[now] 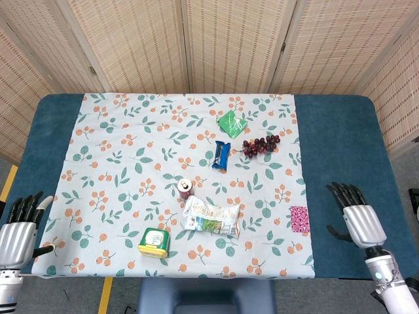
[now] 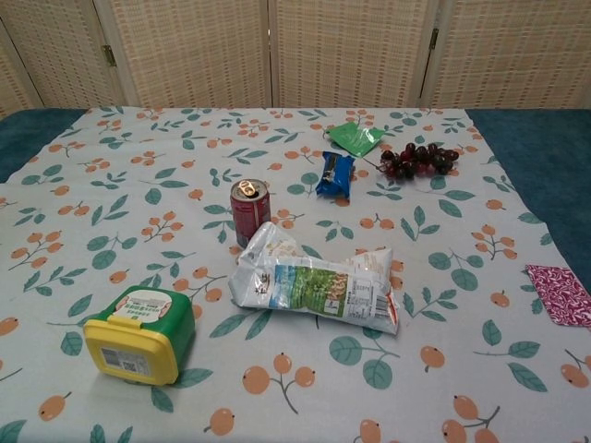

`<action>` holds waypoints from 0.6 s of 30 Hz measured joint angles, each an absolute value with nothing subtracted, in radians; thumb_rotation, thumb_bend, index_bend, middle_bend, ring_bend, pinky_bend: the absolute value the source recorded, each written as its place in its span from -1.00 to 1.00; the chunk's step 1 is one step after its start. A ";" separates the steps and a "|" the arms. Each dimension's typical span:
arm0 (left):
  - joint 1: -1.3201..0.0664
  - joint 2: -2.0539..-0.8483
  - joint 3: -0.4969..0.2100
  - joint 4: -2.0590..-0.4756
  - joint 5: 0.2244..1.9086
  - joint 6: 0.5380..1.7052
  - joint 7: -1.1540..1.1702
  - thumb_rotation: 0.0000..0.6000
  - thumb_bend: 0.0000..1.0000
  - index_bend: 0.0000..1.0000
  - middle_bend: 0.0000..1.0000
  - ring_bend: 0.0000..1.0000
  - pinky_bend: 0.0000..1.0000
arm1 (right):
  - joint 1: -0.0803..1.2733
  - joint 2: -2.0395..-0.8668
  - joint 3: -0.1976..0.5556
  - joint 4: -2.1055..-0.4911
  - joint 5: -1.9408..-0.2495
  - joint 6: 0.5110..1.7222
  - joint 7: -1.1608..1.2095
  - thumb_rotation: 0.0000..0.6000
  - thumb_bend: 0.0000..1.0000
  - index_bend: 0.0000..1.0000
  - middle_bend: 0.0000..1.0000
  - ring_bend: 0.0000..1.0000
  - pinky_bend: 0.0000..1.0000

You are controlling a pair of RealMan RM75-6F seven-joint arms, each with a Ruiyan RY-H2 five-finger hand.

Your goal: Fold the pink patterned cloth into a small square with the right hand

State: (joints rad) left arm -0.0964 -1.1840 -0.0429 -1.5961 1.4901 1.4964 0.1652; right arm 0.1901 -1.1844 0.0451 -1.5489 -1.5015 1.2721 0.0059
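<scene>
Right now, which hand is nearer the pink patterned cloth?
Right. The right hand hovers open just right of the pink patterned cloth, not touching it. The left hand sits at the table's opposite edge.

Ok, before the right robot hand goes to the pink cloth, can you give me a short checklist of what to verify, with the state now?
1. Right robot hand holds nothing, fingers apart: ok.
2. Pink patterned cloth lies flat at the right edge of the floral tablecloth, in full view: ok.
3. Nothing rests on the cloth; the snack bag lies well apart to its left: ok.
4. Bare blue table between hand and cloth, no object in the way: ok.
5. Hand touching the cloth: not ok, there is a gap.
6. Left robot hand at the far left table edge, away from the work: ok.
</scene>
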 measured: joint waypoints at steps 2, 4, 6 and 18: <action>-0.097 -1.185 -0.043 -1.594 1.491 1.497 0.164 1.00 -0.61 -0.69 -0.86 -0.86 -1.00 | 0.207 -1.196 0.044 -1.536 -1.501 1.243 0.010 1.00 -0.45 -0.93 -0.88 -1.00 -1.00; -0.097 -1.188 -0.043 -1.592 1.491 1.495 0.165 1.00 -0.61 -0.69 -0.86 -0.86 -1.00 | 0.227 -1.212 0.043 -1.520 -1.498 1.210 0.015 1.00 -0.46 -0.94 -0.88 -1.00 -1.00; -0.098 -1.189 -0.042 -1.591 1.491 1.493 0.164 1.00 -0.61 -0.69 -0.86 -0.86 -1.00 | 0.244 -1.230 0.044 -1.502 -1.494 1.183 0.018 1.00 -0.45 -0.96 -0.90 -1.00 -1.00; -0.097 -1.193 -0.040 -1.583 1.483 1.483 0.156 1.00 -0.61 -0.69 -0.86 -0.84 -1.00 | 0.333 -1.345 0.045 -1.379 -1.453 1.049 0.015 1.00 -0.61 -1.00 -1.00 -1.00 -1.00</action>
State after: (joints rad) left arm -0.0973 -1.1926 -0.0400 -1.5827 1.4829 1.4834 0.1561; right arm 0.3332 -1.3447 0.0446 -1.3789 -1.4534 1.0489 0.0154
